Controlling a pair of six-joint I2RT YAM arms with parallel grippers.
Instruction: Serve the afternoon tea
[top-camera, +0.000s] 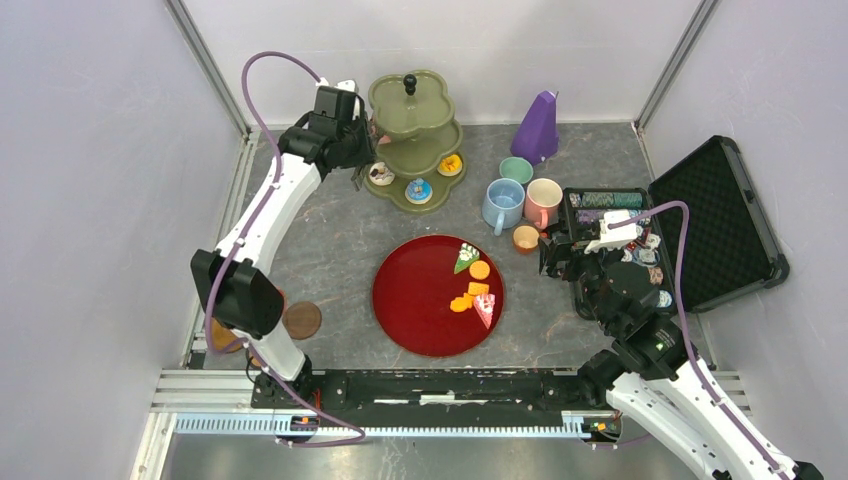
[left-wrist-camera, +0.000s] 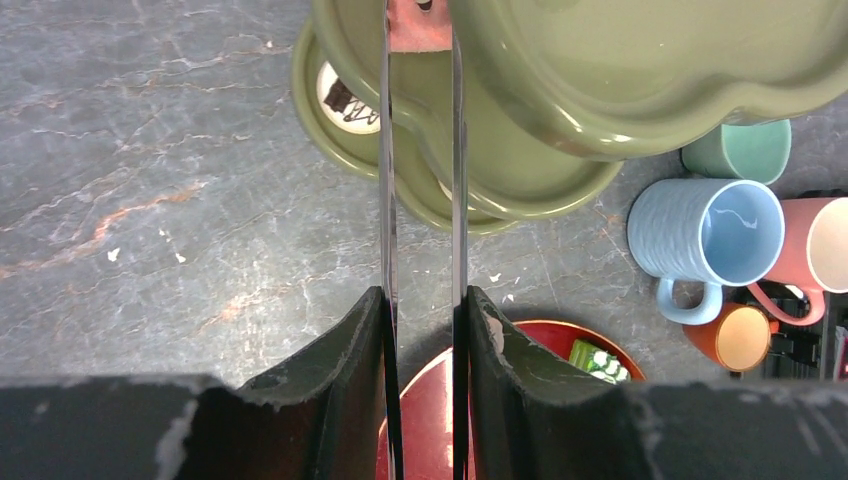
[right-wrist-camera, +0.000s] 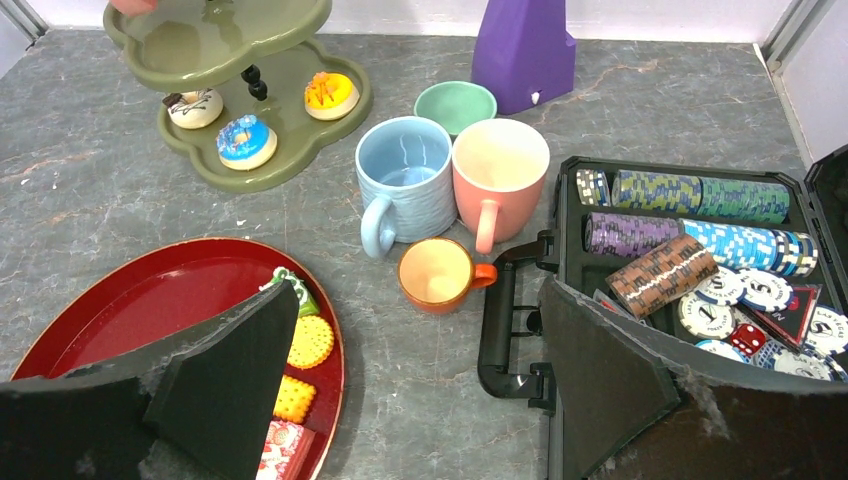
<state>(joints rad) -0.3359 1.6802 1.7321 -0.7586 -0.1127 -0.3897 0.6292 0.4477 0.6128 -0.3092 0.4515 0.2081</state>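
Observation:
My left gripper (top-camera: 366, 135) is at the left side of the green tiered stand (top-camera: 425, 108), shut on a small pink piece (left-wrist-camera: 415, 35) at the middle tier's edge. Three donuts, white (top-camera: 381, 174), blue (top-camera: 419, 190) and orange (top-camera: 451, 164), sit on the bottom tier. The red tray (top-camera: 415, 300) holds a green cake slice (top-camera: 466, 258), orange biscuits (top-camera: 480, 270) and a pink cake slice (top-camera: 485, 310). Blue (top-camera: 503, 204), pink (top-camera: 543, 202) and green (top-camera: 516, 171) mugs stand together. My right gripper (right-wrist-camera: 416, 300) is open and empty, high above the table.
A purple metronome (top-camera: 537, 128) stands behind the mugs. An open black case (top-camera: 720, 225) of poker chips (right-wrist-camera: 690, 195) lies at the right, its handle beside the orange cup. A brown coaster (top-camera: 301, 320) lies near the left arm's base.

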